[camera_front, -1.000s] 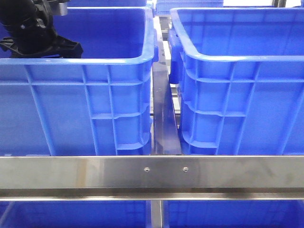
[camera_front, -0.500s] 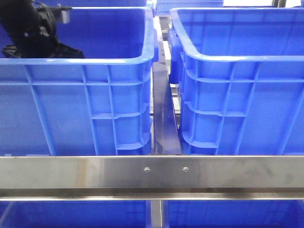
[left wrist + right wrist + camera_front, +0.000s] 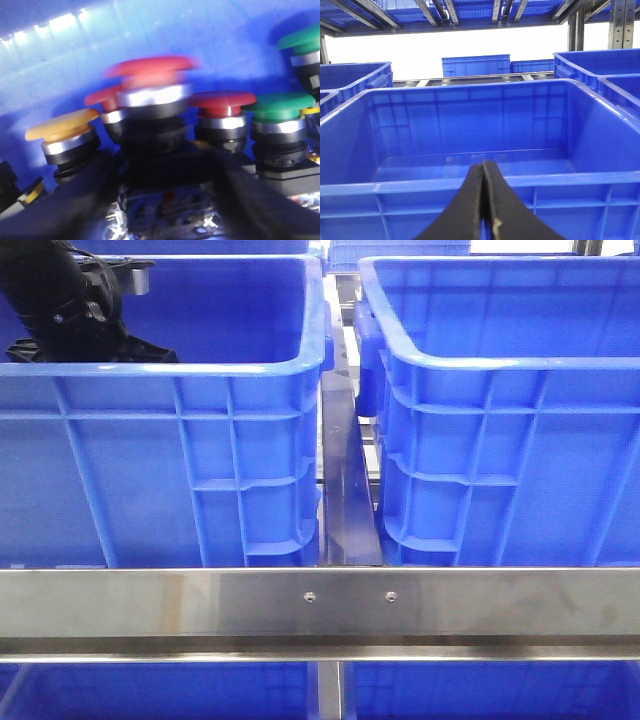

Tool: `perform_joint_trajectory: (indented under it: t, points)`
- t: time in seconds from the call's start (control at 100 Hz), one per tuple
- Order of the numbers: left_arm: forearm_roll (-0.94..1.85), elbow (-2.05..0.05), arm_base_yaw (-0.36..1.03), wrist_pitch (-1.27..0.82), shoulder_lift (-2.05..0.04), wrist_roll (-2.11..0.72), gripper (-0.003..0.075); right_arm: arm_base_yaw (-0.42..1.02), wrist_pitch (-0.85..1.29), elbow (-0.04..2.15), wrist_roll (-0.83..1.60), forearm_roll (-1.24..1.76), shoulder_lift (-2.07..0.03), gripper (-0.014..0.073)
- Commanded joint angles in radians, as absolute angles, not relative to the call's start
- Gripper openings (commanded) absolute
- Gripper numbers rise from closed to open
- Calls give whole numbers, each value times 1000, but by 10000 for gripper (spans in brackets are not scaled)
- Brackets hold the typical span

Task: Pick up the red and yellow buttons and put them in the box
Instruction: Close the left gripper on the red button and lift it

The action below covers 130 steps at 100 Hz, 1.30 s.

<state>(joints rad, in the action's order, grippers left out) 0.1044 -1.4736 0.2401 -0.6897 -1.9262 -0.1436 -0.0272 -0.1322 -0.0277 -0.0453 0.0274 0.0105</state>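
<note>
In the left wrist view my left gripper [image 3: 161, 162] is down among several push buttons on the blue crate floor. Its dark, blurred fingers [image 3: 87, 200] lie against both sides of the black body of a red button [image 3: 150, 75], which is also blurred. A yellow button [image 3: 62, 125] stands just beside it, and another red button [image 3: 227, 102] on the other side. In the front view the left arm [image 3: 70, 310] reaches into the left crate [image 3: 160, 470]. My right gripper [image 3: 483, 167] is shut and empty, held before the rim of the blue box [image 3: 470, 189], which looks empty.
Two green buttons [image 3: 280, 107] stand past the red ones, and a third red cap [image 3: 102, 97] shows behind. The right crate [image 3: 500, 440] sits beside the left one, with a narrow gap [image 3: 345, 490] between. A steel rail [image 3: 320, 605] crosses the front. More blue crates stand behind.
The left arm has sunk a little deeper into the left crate and shifted slightly right. Nothing else has moved.
</note>
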Motion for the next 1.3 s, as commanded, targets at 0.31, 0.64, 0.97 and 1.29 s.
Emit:
perform_joint_trajectory:
  t: [0.31, 0.64, 0.97, 1.29]
  points:
    - [113, -1504, 246, -694, -1775, -169, -19, -34, -214, -8, -46, 26, 35, -68]
    - [120, -1491, 363, -782, -1565, -197, -19, -34, -214, -8, -46, 26, 35, -68]
    - [120, -1491, 611, -873, -1420, -205, -19, -34, -214, -8, -46, 26, 35, -68]
    - [120, -1491, 870, -908, -1398, -248, -19, -34, -217, -8, -46, 26, 35, -68]
